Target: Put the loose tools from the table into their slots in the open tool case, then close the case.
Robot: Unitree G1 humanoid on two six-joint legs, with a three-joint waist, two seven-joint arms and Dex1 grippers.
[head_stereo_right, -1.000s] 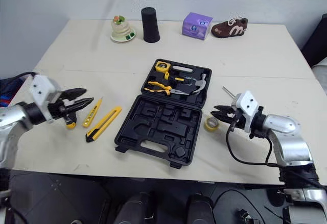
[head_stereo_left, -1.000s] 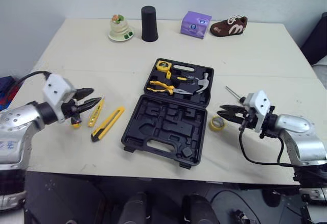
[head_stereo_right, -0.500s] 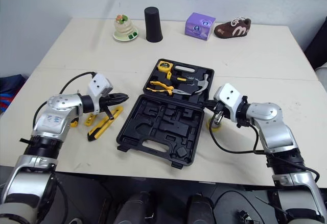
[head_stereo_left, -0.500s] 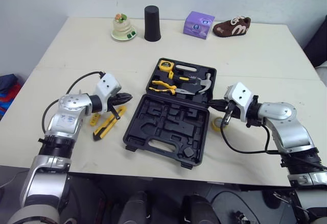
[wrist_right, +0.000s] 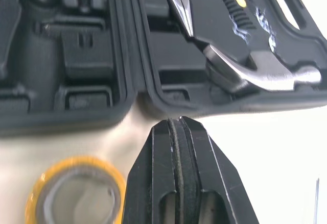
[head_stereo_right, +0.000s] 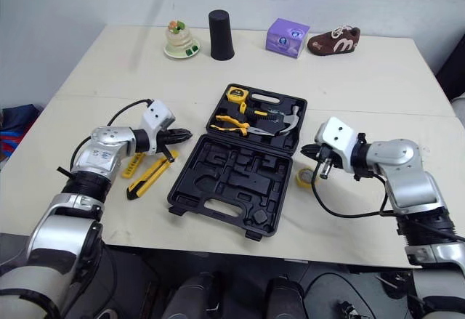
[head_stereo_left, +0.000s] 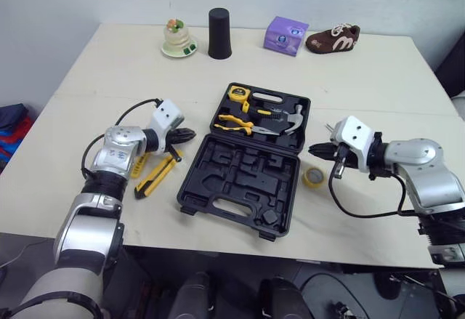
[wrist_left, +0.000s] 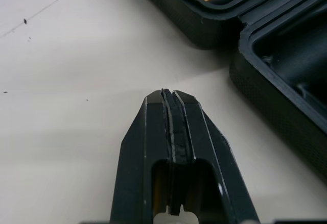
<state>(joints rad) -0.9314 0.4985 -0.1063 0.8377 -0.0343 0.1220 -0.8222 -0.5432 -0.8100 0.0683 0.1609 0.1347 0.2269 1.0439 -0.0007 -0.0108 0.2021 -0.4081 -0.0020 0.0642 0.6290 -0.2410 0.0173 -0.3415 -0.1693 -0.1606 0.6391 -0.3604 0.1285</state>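
1. Pale beige and matte, the worktop (head_stereo_left: 102, 65) runs back to a plain white wall. An ornament on a dish (head_stereo_left: 176, 41), a black cup (head_stereo_left: 219, 33), a purple box (head_stereo_left: 282, 35) and a brown shoe (head_stereo_left: 333, 38) stand along its far edge.
2. At the left lie 2 loose tools side by side: a slim yellow tester screwdriver (head_stereo_left: 139, 165) and a long, flat yellow-and-black utility knife (head_stereo_left: 156, 176). Both are hard plastic and look smooth, so likely slippery.
3. The left jaws are pressed together and empty. They hang over bare worktop between the knife and the case corner.
4. To do this step well, I judge they should stay shut. Then they should press against the case's left side, to push it straight.
5. The open tool case (head_stereo_left: 232, 181) sits in the centre, rigid black moulded plastic. Its far half holds a tape measure (head_stereo_left: 237, 93), pliers (head_stereo_left: 236, 123) and a steel-headed hammer (head_stereo_left: 290, 119). Its near half shows empty shaped recesses.
6. A yellow tape roll (head_stereo_left: 314, 177) lies just beside the case's right edge, a glossy ring.
7. The right jaws are also pressed together and empty, just above that roll. Probably the shut fingers should press against the case's right side.
8. A thin metal shaft (head_stereo_left: 328, 125) lies near the right arm.
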